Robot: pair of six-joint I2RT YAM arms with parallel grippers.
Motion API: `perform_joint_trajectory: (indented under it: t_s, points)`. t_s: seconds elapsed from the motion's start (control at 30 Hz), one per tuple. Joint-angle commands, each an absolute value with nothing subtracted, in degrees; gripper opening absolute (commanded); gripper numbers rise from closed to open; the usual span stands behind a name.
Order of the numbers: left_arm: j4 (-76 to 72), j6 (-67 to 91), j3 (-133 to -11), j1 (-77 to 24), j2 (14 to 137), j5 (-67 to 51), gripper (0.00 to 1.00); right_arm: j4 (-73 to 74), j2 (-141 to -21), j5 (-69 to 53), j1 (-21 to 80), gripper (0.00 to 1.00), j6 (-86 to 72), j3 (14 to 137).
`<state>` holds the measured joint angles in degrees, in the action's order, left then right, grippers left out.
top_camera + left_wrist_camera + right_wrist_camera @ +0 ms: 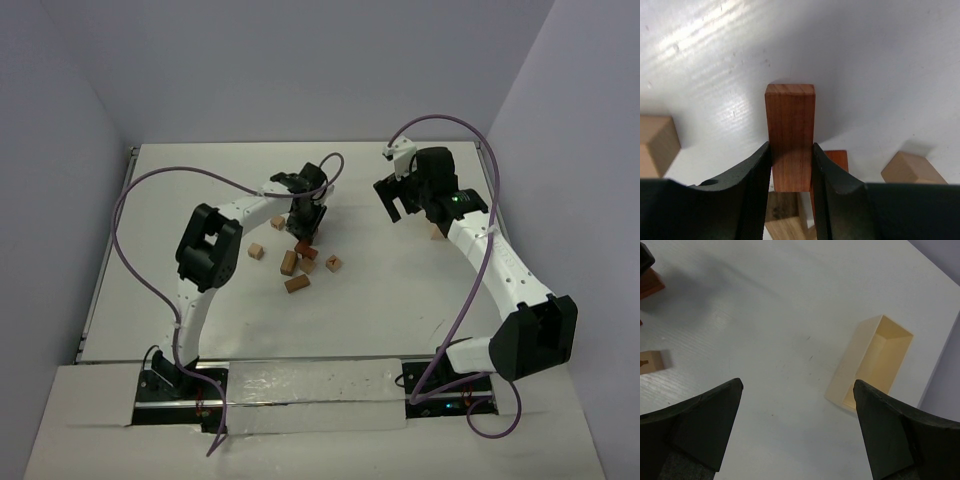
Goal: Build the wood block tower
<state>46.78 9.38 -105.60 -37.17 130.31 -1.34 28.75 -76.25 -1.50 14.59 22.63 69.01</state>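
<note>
**Top external view**
- Left gripper (303, 228): pointed down at the far end of the wood blocks (297, 283). The loose ones lie on your near side of the jaws, close together. One tan cube (257, 251) sits off to their left.
- Right gripper (395, 200): raised, well apart from the blocks. A bare stretch of table (200, 180) lies between its jaws and the left pair.
- Far table edge: well beyond both sets of jaws.

**Left wrist view**
- Jaws: clamped on a reddish-brown bar (790, 135), which lies flat with its far half projecting past the fingertips (752, 185).
- A tan block (657, 145) lies outside the left finger.
- Another tan block (912, 169) lies outside the right finger.
- A red-brown block (837, 159) sits just behind the right finger.
- A pale block (782, 215) lies under the bar. You cannot tell whether the two touch.
- Ahead of the jaws is plain table.

**Right wrist view**
- Jaws: spread wide, with nothing between them but table.
- Tray (872, 362): ahead of the right finger, lying on its side with its hollow showing. It sits near the table edge and the wall (945, 385).
- Two blocks show at the left border, far outside the left finger.
</note>
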Motion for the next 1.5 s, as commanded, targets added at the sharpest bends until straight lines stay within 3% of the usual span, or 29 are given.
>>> perform_joint_trajectory:
  t_s: [0.0, 0.37, 0.63, 0.97, 1.47]
  points:
    - [47.77, 17.39, -101.87, -38.36, 128.19, -1.05, 0.0, 27.73, -75.67, -1.05, 14.19, 1.0, 22.59, 70.93]
    - [48.64, 27.32, -100.22, -44.64, 124.33, 4.83, 0.0, 28.85, -76.4, -2.11, 14.24, 1.0, 21.7, 71.37]
    - [49.73, 30.06, -102.12, -44.56, 126.51, 4.38, 0.0, 29.87, -76.74, -1.77, 14.24, 1.0, 21.8, 72.14]
    - [53.56, 34.74, -106.82, -43.95, 124.82, 13.83, 0.0, 30.13, -77.85, -2.16, 14.24, 1.0, 21.14, 73.38]
    - [51.77, 36.07, -112.4, -37.72, 129.11, 6.69, 0.0, 30.87, -80.66, -2.34, 14.5, 1.0, 16.91, 76.11]
